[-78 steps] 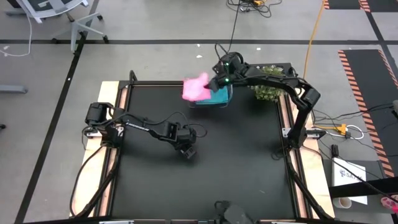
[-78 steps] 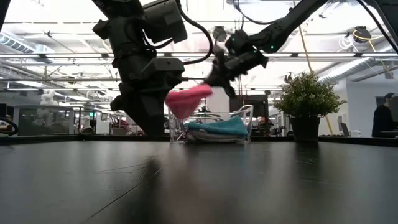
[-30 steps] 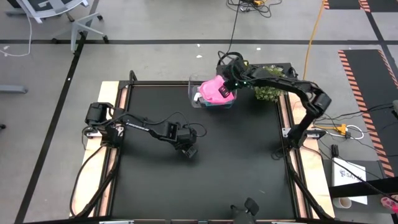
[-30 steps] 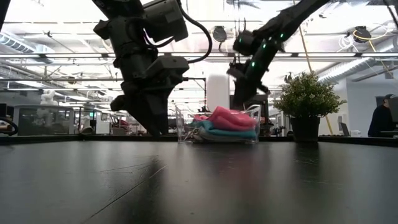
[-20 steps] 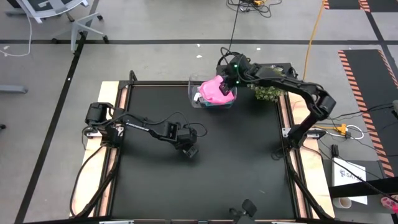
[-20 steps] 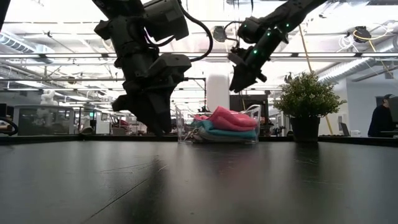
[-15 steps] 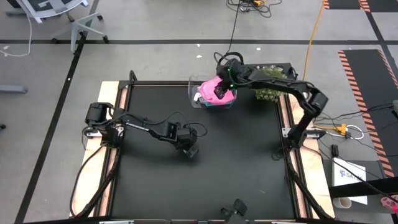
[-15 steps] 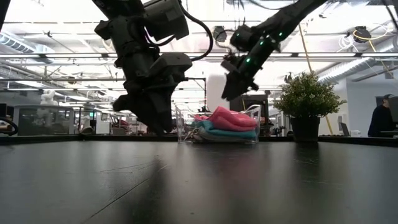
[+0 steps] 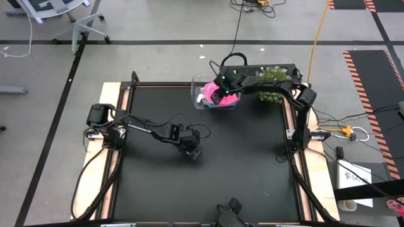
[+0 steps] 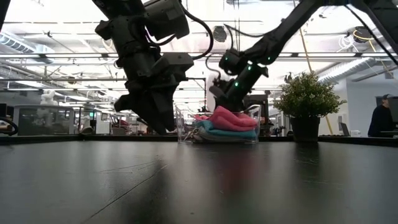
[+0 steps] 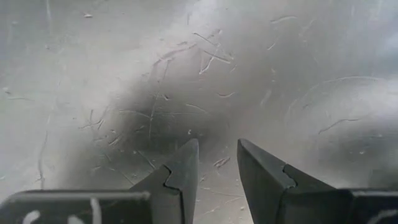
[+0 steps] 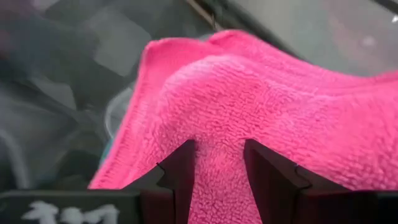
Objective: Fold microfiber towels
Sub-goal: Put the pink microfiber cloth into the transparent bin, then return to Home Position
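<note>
My pincer works over a black table top, scuffed with pale scratches, edged with light wooden boards. Just beyond my pincer, at the table's far edge, stands a small potted plant. Grey floor surrounds the table, crossed by dark lines. Well off from my pincer, an office chair sits on that floor, and orange-striped mats lie past the table's side. Level across the table, bright ceiling lights and pipes run overhead, and a person stands at the room's edge.

No legible text or labels
</note>
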### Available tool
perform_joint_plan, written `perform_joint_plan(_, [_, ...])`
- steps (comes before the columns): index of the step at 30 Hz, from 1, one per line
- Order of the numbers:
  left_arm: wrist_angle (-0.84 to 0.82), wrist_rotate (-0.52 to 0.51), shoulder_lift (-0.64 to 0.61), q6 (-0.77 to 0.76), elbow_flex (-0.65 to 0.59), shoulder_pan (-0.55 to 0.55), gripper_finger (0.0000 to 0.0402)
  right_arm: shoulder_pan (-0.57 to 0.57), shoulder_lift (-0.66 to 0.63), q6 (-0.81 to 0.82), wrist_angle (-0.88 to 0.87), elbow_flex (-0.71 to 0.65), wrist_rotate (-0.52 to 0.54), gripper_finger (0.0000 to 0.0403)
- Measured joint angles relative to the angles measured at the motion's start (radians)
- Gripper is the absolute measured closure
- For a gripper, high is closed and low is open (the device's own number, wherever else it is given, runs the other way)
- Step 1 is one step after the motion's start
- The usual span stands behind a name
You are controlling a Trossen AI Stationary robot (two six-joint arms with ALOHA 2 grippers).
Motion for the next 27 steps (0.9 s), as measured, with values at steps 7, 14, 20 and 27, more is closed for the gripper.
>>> perform_joint_plan(7, [-0.003,-0.018,0.0,0.025,0.0,0.0,0.0289,-0.009,0.018,0.002,-0.009,-0.001,-0.001,0.0273])
perform_joint_plan(14, [-0.041,-0.063,-0.09,0.083,0.0,-0.007,0.0289,0.003,-0.233,-0.021,-0.102,0.0,-0.025,0.0273])
perform_joint_plan(20, [-0.298,-0.29,-0.323,0.063,0.0,-0.061,0.0289,0.024,-0.507,-0.084,-0.358,0.0,-0.026,0.0276])
perform_joint_plan(27, [-0.636,-0.502,-0.615,-0.077,0.0,-0.249,0.035,0.075,-0.835,-0.128,-0.653,-0.001,-0.107,0.0332])
